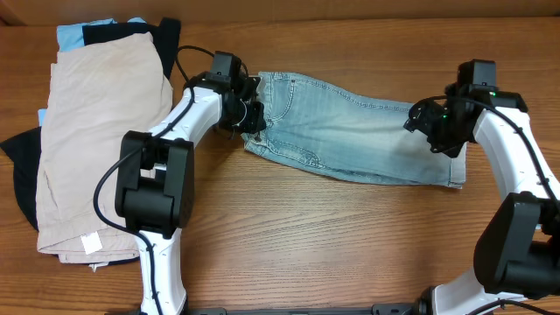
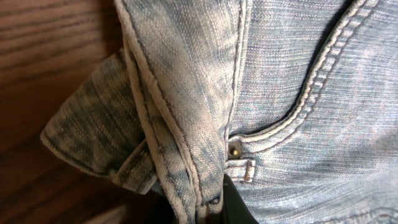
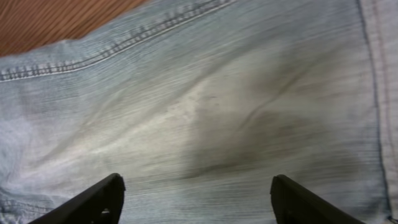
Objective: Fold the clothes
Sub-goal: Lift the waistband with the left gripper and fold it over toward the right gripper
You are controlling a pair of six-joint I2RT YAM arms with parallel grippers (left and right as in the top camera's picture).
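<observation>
Fig.: denim shorts (image 1: 359,131) lie flat on the table (image 1: 306,254), centre-right. The waistband is twd. my left arm and the leg hem is under my right arm. My left jaws are closed on the waistband edge, which bunches up beside a rivet (image 2: 234,149); both fingers show. My right jaws stand wide apart over the leg fabric nr. the hem, holding nothing. Far left: beige shorts (image 1: 96,140) lie atop a black piece (image 1: 22,162) & a sky-blue piece (image 1: 74,33).

Light-wash blue denim shorts (image 2: 298,124) hide the jaws of the black left gripper (image 1: 251,116), bar slivers at six o'clock.
</observation>
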